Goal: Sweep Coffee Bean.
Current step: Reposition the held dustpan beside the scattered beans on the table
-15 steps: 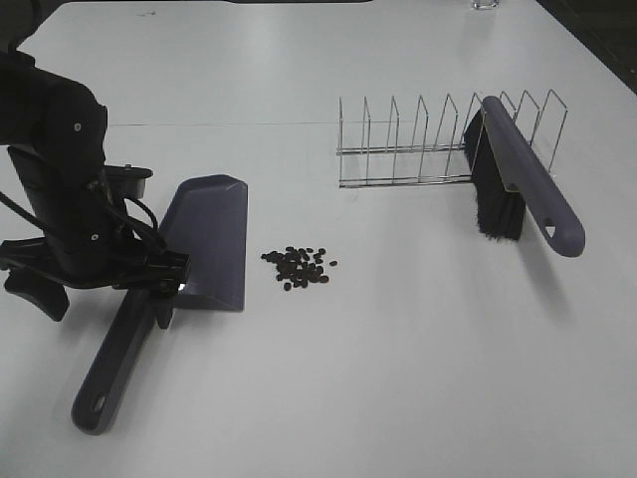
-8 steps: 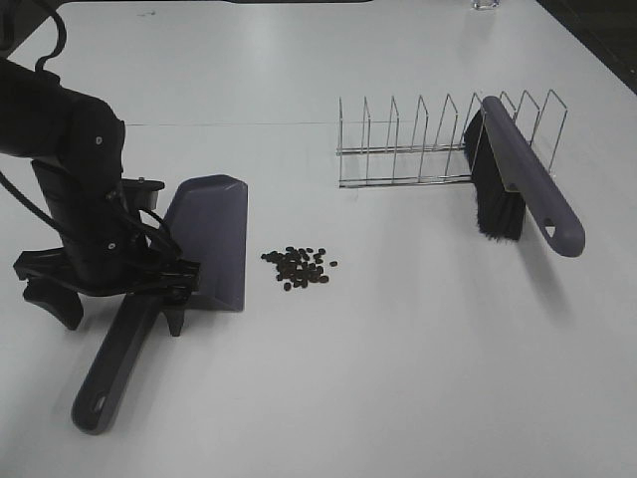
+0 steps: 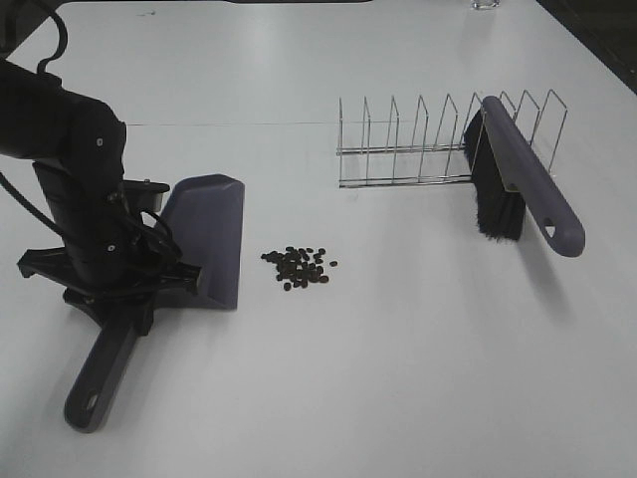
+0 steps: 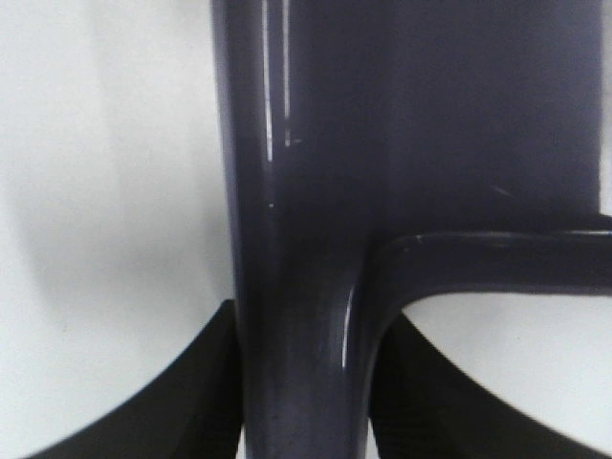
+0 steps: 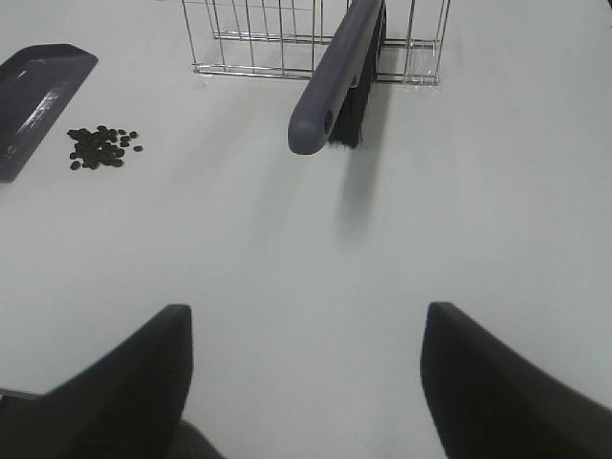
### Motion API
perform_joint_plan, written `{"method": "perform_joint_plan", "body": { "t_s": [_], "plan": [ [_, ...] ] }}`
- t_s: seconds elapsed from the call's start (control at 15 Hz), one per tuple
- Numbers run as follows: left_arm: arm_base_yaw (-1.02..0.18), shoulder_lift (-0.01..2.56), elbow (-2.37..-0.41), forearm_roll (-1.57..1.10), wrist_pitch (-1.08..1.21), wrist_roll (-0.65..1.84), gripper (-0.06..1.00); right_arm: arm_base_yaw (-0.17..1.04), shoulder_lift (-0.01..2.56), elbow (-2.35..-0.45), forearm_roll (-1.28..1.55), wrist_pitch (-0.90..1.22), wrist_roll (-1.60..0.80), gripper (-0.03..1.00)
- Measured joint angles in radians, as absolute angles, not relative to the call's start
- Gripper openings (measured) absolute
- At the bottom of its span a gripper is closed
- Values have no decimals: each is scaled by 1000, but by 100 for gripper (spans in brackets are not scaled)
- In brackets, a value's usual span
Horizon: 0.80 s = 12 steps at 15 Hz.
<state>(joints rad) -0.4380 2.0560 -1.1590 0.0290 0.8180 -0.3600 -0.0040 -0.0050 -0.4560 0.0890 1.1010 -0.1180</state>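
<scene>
The coffee beans (image 3: 299,267) lie in a small dark cluster on the white table, just right of the dark purple dustpan (image 3: 204,239). My left gripper (image 3: 124,299) is down over the dustpan's handle (image 3: 105,363). In the left wrist view the handle (image 4: 306,239) fills the gap between the fingers (image 4: 191,392), which press on both its sides. The purple brush (image 3: 523,189) with black bristles leans in the wire rack (image 3: 408,149). My right gripper (image 5: 306,363) is open and empty over bare table. Its view shows the brush (image 5: 335,76), beans (image 5: 100,146) and dustpan (image 5: 33,96).
The wire rack stands at the back right, also in the right wrist view (image 5: 249,38). A glass (image 3: 485,4) sits at the table's far edge. White table (image 3: 398,378) stretches between the beans and the brush.
My left gripper has come down onto the dustpan handle and its fingers have drawn in against it. The dustpan has shifted slightly to the left. Beans and brush have not moved.
</scene>
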Motion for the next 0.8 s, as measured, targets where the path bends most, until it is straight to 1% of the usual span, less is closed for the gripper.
{"method": "perform_joint_plan", "body": {
  "t_s": [0.47,0.8],
  "plan": [
    [-438,2052,-1159,33,831,-358,33,-4,-5,-456,89,1101,-118,60],
    [-438,1960,-1159,69,901,-357,33,-4,-5,-456,89,1101,-118,60]
  ]
}}
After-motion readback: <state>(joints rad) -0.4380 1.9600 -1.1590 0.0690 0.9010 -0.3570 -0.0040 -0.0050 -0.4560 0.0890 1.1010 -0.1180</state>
